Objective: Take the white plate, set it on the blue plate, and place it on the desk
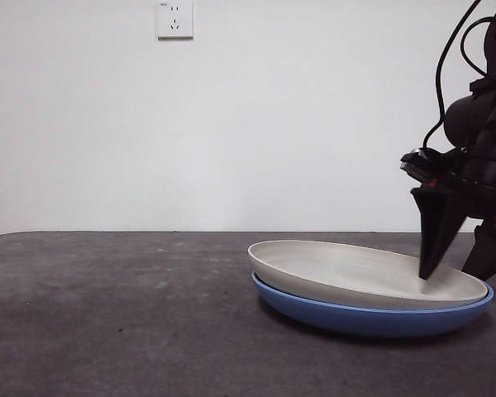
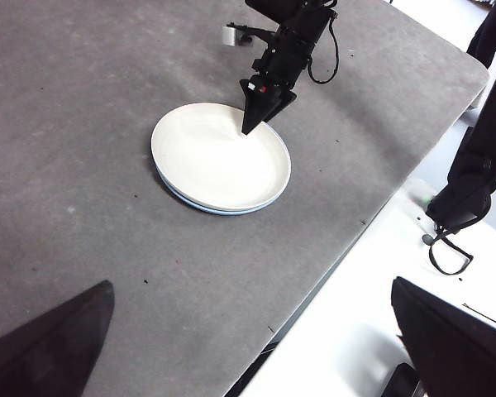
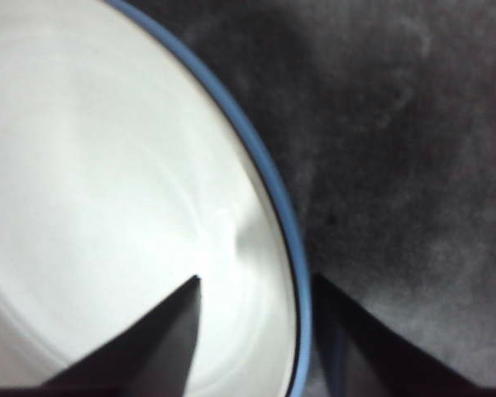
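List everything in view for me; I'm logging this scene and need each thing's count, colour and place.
white plate: one, cream, stacked in the blue plate, tilted a little.
blue plate: one, blue, on the desk under the white plate.
desk: one, dark grey, under it all.
wall socket: one, white, on the wall behind.
right gripper: one, black, jaws astride both plates' rims, one inside the white plate, one outside.
left gripper: one, black, open, high above the desk's edge, away from the plates.
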You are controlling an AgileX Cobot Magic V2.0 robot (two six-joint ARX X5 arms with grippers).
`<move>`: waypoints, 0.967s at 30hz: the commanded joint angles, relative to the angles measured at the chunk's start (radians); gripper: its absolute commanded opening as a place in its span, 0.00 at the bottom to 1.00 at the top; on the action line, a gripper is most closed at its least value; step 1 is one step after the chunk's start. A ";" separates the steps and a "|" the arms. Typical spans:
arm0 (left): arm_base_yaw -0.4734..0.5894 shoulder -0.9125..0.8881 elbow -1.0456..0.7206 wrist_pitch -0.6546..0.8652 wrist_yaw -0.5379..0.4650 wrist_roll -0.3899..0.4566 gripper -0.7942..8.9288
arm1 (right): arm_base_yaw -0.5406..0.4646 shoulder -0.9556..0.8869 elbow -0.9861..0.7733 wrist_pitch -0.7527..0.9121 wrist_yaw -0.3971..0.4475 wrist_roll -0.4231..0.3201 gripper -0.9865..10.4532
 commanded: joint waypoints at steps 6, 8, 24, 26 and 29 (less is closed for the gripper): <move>-0.005 0.005 0.011 0.008 -0.002 0.012 0.67 | 0.002 0.027 0.018 -0.005 0.025 -0.008 0.09; -0.005 0.005 0.011 0.008 -0.002 0.012 0.67 | 0.000 0.027 0.018 -0.005 0.031 -0.008 0.09; -0.005 0.005 0.011 0.010 -0.002 0.012 0.67 | 0.019 -0.034 0.109 -0.086 -0.008 0.021 0.09; -0.005 0.005 0.011 0.010 -0.002 0.012 0.67 | 0.043 -0.034 0.133 -0.094 -0.008 0.031 0.09; -0.005 0.005 0.011 0.010 -0.002 0.012 0.67 | 0.090 -0.033 0.164 -0.094 -0.011 0.058 0.09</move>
